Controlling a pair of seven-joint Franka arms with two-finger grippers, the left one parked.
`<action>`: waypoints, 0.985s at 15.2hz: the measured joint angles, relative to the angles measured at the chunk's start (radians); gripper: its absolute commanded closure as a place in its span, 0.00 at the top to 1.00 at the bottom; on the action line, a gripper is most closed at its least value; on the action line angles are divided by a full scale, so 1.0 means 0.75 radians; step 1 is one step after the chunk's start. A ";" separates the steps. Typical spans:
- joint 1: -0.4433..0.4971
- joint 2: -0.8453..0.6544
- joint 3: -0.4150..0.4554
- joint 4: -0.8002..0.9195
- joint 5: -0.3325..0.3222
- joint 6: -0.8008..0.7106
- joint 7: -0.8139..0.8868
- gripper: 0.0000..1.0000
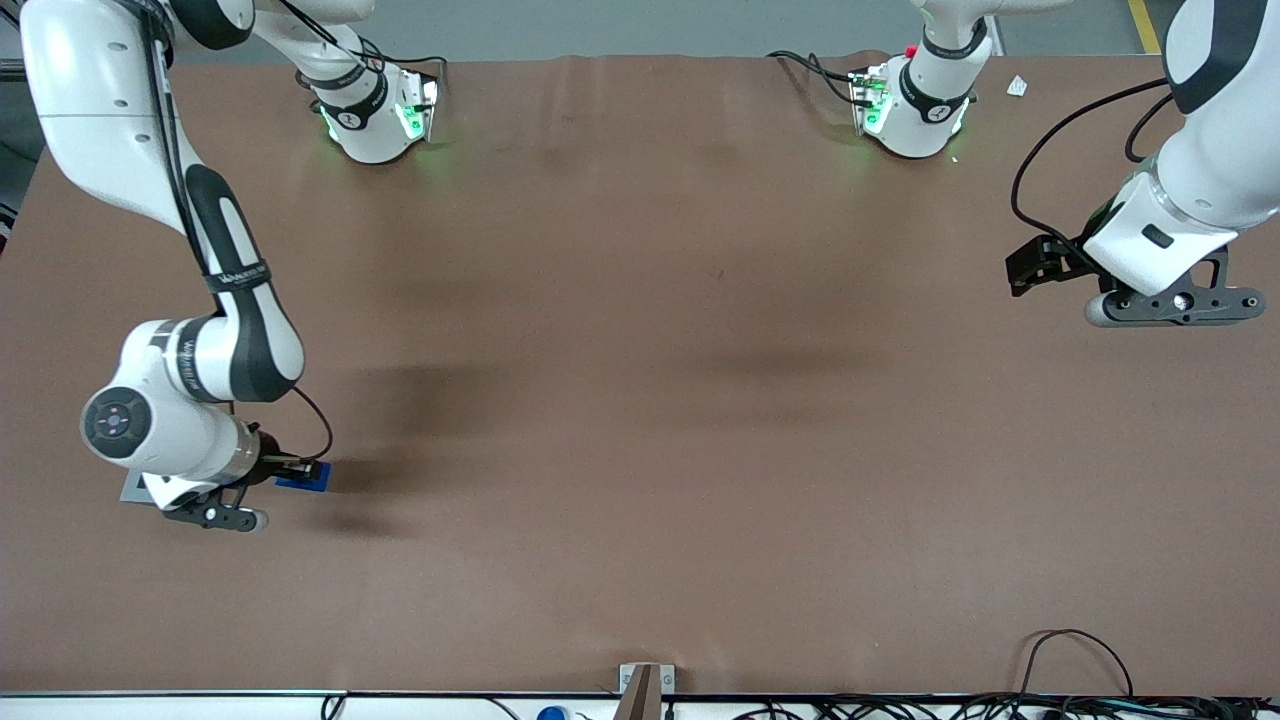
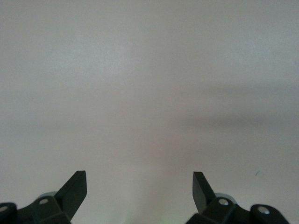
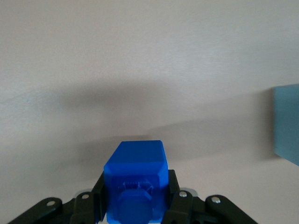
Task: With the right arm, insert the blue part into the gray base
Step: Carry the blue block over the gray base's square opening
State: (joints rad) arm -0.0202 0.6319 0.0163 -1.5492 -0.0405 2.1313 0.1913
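Observation:
My right arm's gripper is low over the brown table at the working arm's end, and its fingers are shut on the bright-blue part. In the right wrist view the blue part fills the space between the black fingers of the gripper, both pressed against its sides. The gray base lies beside the gripper, mostly hidden under the arm's wrist; only a corner shows. In the right wrist view an edge of it shows, apart from the blue part.
The two robot bases stand at the table's edge farthest from the front camera. A small white scrap lies near the parked arm's base. A small bracket and cables are at the nearest edge.

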 measured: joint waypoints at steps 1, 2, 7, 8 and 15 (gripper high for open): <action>-0.015 -0.023 -0.003 0.021 -0.001 -0.050 -0.008 0.00; -0.036 -0.045 -0.005 0.028 -0.003 -0.076 -0.037 0.00; -0.214 -0.073 -0.011 0.024 -0.003 -0.107 -0.293 0.00; -0.248 -0.071 -0.012 0.024 -0.003 -0.106 -0.335 0.00; -0.341 -0.067 -0.011 0.023 -0.003 -0.090 -0.472 0.00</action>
State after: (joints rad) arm -0.2764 0.5814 0.0082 -1.5317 -0.0429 2.0639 -0.1626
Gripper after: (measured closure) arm 0.489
